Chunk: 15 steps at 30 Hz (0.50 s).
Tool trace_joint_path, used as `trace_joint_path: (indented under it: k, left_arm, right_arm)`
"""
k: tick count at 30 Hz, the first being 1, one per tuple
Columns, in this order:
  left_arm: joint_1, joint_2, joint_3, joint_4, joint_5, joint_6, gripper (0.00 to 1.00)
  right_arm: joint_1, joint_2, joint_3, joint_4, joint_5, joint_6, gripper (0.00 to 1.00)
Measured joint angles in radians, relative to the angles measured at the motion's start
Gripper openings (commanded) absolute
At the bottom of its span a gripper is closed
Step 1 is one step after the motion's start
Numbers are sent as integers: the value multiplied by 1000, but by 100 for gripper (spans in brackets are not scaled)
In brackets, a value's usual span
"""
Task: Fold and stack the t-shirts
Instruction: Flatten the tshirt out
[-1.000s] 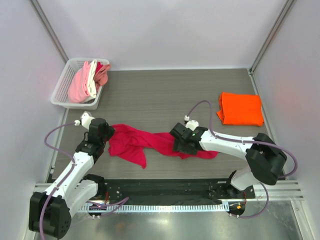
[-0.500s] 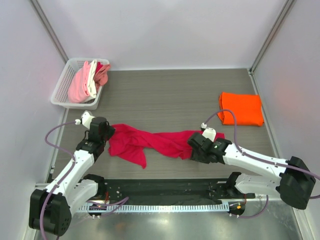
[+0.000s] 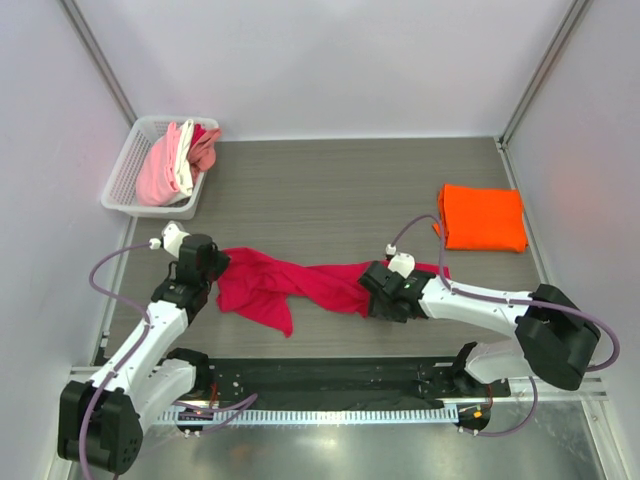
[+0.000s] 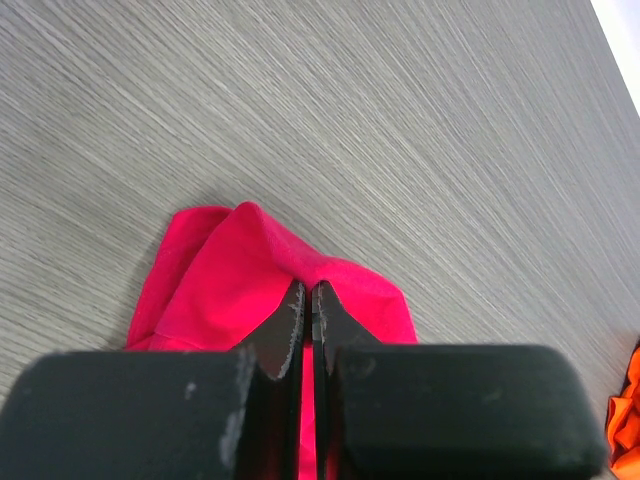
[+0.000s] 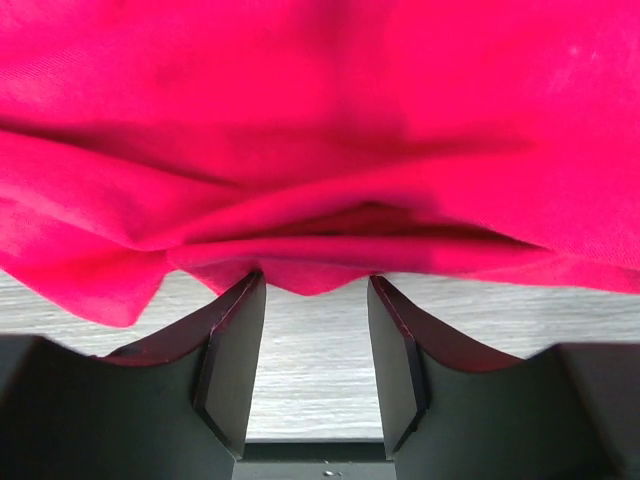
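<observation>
The red t-shirt [image 3: 290,285] lies stretched out low on the table [image 3: 330,190]. The left gripper [image 4: 306,300] pinches its 9 o'clock end tight. The right gripper [image 5: 310,285] waits at its 4 o'clock edge, fingers apart. A folded orange t-shirt [image 3: 483,217] lies at 2 o'clock.

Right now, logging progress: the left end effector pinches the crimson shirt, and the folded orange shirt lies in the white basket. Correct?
No. The folded orange shirt lies on the table, right side, not in the basket, as the top view shows. Rest is right.
</observation>
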<state>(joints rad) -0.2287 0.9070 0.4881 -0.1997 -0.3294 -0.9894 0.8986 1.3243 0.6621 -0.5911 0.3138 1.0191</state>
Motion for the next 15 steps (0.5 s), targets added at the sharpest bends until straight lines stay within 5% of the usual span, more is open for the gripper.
trace_joint_path:
  k: [4,10,15]
  left_arm:
    - [0,-5,0,0,0,0,0]
    - [0,-5,0,0,7,0,0]
    - [0,-5,0,0,8,0,0]
  right_arm:
    - [0,0,0,18,19,1,47]
    - [-9,0,0,28,39,6,1]
    - [-11,-67,-64,39,-6,28,1]
